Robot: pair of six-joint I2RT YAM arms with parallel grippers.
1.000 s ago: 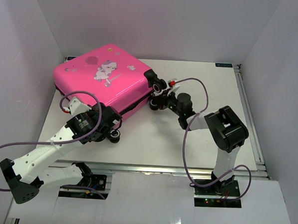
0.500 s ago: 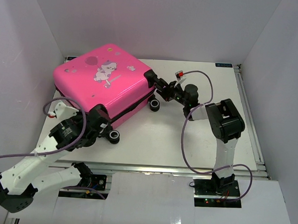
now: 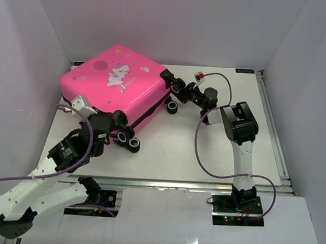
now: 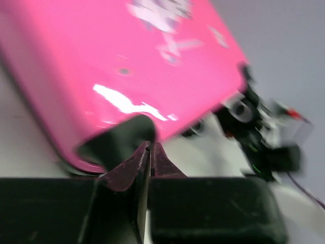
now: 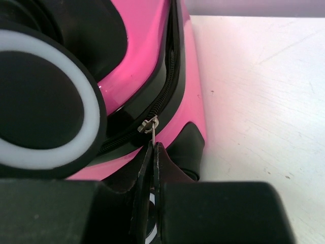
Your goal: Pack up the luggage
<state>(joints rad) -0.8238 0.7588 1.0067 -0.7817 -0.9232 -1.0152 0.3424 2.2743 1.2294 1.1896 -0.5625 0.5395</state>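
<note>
From above, the luggage [image 3: 115,89] lies flat and closed on the far left of the worktop [image 3: 216,152], turned at an angle, its printed pink shell facing up. The left claw [image 3: 109,122] is at the luggage's near corner, just beside a black wheel [image 3: 133,144]. The right claw [image 3: 182,92] reaches in at the right corner, by the wheels there.

In the left wrist view, blurred, the claw's fingers [image 4: 129,170] lie almost together with only a thin slit between them, right at the pink shell's lower edge. Whether they pinch anything cannot be told.

In the right wrist view the fingers are pressed together on the metal zipper pull [image 5: 149,125], which hangs from the black zipper trim [image 5: 170,86].
</note>
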